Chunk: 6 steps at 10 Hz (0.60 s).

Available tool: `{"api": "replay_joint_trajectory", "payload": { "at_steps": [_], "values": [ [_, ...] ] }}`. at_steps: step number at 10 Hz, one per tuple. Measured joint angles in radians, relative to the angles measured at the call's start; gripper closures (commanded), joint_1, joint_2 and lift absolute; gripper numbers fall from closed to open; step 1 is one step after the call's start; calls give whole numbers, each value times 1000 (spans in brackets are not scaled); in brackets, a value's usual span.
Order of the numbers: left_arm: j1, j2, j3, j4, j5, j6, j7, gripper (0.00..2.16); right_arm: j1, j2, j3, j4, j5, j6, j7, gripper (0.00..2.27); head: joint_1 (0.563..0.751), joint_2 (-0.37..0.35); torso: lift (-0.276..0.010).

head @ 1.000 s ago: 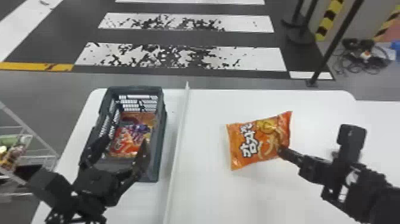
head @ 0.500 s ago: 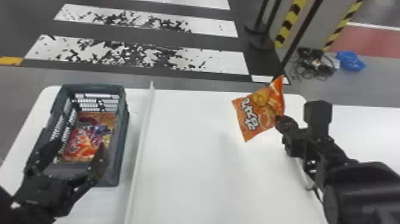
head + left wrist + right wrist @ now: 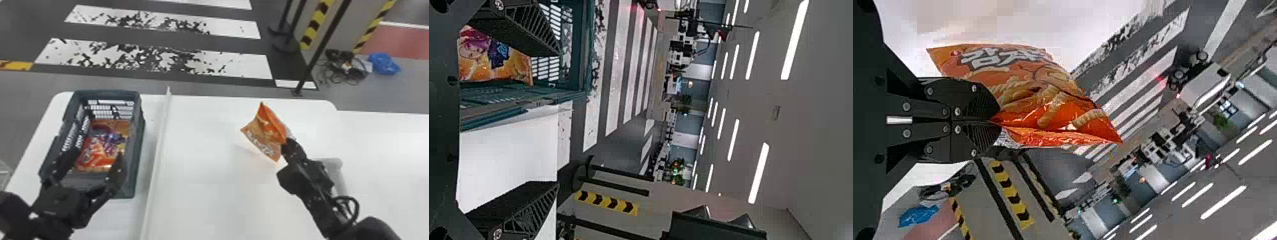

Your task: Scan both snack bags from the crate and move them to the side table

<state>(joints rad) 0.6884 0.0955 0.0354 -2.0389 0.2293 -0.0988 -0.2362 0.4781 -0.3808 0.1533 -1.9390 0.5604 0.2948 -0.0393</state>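
Likely transfer step: right gripper (image 3: 285, 146) pinches orange snack bag (image 3: 265, 134) above bench (image 3: 198, 143), left gripper (image 3: 98, 153) spread at crate (image 3: 136, 159); next needs turning over, gentle lowering.

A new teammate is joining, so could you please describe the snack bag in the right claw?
Find the white table, then the robot's right side of its long raised strip. Held up there in the right claw is an orange bag picturing ridged snacks, whereas the red and purple packaging lies inside the dark crate.
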Motion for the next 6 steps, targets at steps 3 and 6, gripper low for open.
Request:
{"api": "replay_joint_trajectory", "payload": {
  "at_steps": [3, 6],
  "values": [
    [-1, 9, 0, 5, 4, 0, 0, 76, 89, -31, 64, 46, 54, -115, -7, 1993, 695, -38, -29],
    [-3, 22, -2, 9, 15, 0, 0, 76, 140, -38, 112, 48, 37, -116, -7, -2, 695, 12, -29]
  ]
}}
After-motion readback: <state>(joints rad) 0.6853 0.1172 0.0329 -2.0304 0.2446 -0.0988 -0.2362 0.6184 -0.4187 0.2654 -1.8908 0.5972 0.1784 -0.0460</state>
